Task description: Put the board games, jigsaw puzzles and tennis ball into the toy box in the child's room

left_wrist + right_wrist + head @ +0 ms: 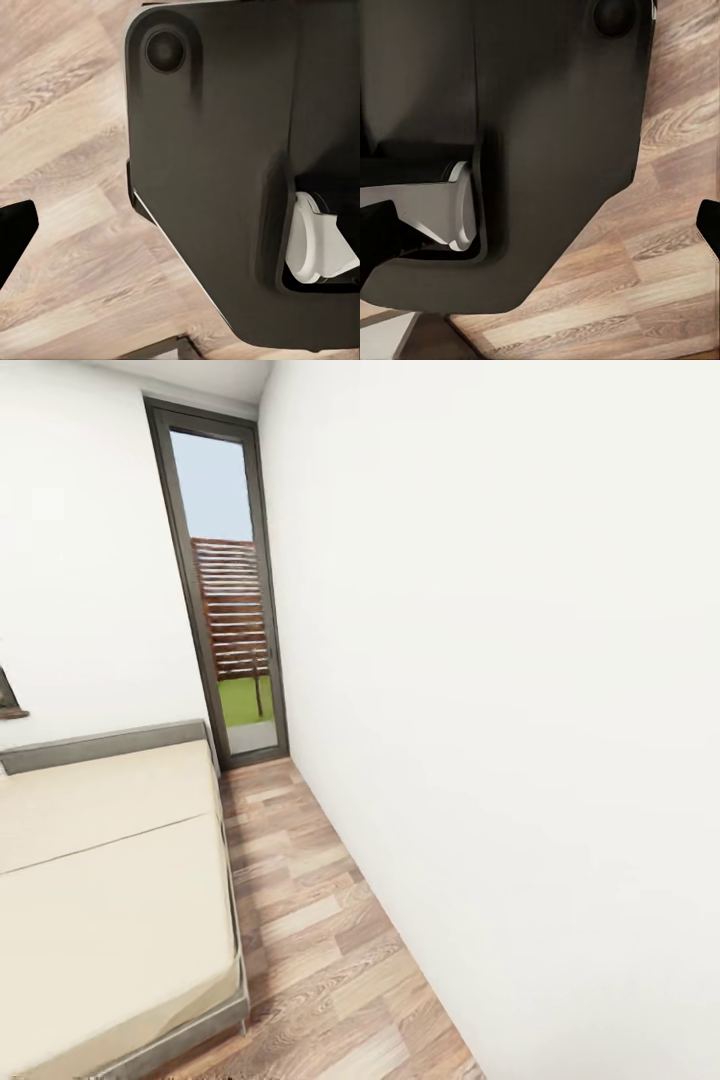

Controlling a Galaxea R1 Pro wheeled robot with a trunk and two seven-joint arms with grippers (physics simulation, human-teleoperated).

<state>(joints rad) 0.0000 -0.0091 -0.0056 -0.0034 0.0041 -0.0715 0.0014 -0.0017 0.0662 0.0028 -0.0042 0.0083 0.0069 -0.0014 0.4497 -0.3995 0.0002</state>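
We see no toys yet: the bed point(110, 880) lies ahead-left of both end effectors, nearer our left arm, long axis toward the window point(225, 590); end effector state can't be told, both hang over the floor point(320, 950).

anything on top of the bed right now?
The visible part of the bed shows bare beige mattress, no game boxes. Its left and near portions run past the head view's edge, so anything lying there can't be checked.
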